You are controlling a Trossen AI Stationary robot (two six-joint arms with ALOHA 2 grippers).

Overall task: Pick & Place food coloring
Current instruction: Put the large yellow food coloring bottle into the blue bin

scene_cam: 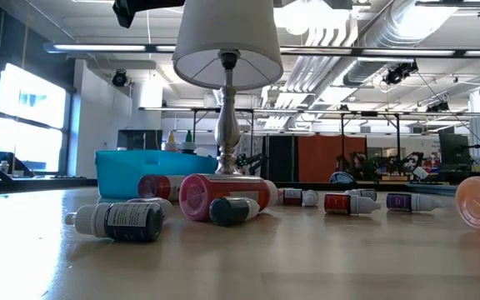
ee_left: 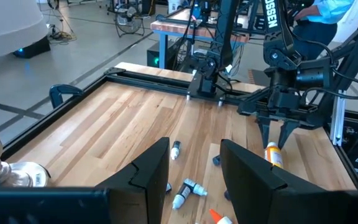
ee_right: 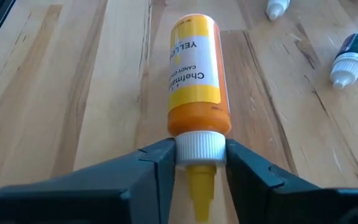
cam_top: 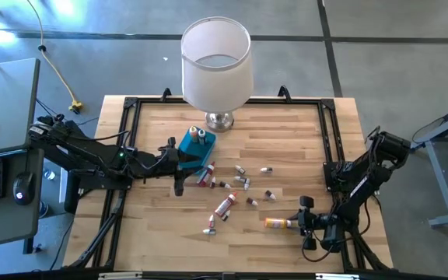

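**Right gripper clamped on orange bottle cap**

Right gripper (ee_right: 197, 163) fingers pinch the white cap of the orange bottle (ee_right: 196, 78), which lies flat on the table (cam_top: 286, 148) at about 5 o'clock in the high view. Left gripper (ee_left: 194, 169) fingers stand apart, holding nothing, beside the blue tray (cam_top: 194, 149) at 9 o'clock. Small bottles (cam_top: 225, 205) lie scattered around table centre; two stand in the tray. Lamp (cam_top: 216, 62) at 12 o'clock.
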